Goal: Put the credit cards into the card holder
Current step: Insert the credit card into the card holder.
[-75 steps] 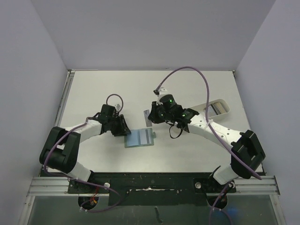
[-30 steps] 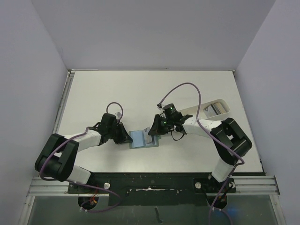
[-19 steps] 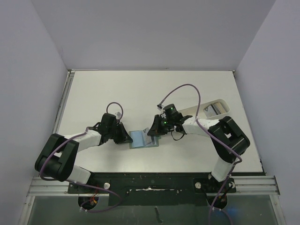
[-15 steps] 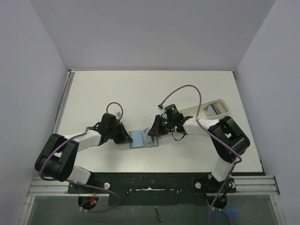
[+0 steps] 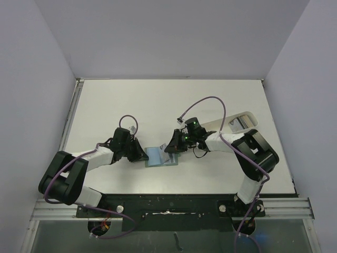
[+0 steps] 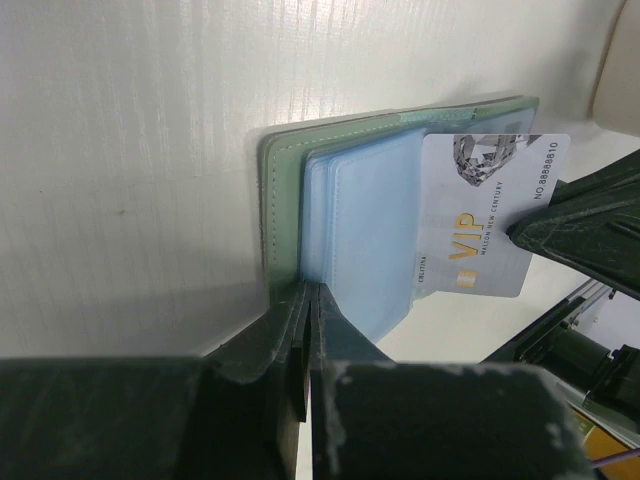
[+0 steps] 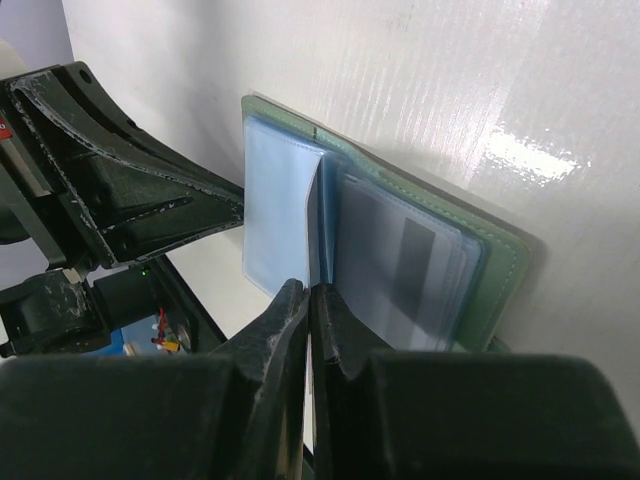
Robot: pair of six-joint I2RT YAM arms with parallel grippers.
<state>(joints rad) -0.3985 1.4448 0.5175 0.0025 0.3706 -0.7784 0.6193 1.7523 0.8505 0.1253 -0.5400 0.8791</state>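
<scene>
The card holder (image 5: 159, 157) lies open on the table, grey-green outside (image 6: 281, 200) with pale blue sleeves inside (image 7: 500, 262). My left gripper (image 5: 142, 155) is shut on its left edge, jaws pinched on the cover and sleeves (image 6: 308, 291). My right gripper (image 5: 172, 148) is shut on a silvery "VIP" credit card (image 6: 488, 215). The card stands on edge over the right half of the holder and shows edge-on (image 7: 314, 225) ahead of the right gripper (image 7: 308, 291). More credit cards lie in the tray.
A long white oval tray (image 5: 249, 116) lies at the right, behind the right arm, with dark and pale cards (image 5: 240, 123) in it. Grey walls close in the table on three sides. A metal rail runs along the near edge.
The right gripper came down from above the table and brought the card to the holder; the holder slid a little right. Over the last second both grippers have hardly moved.
</scene>
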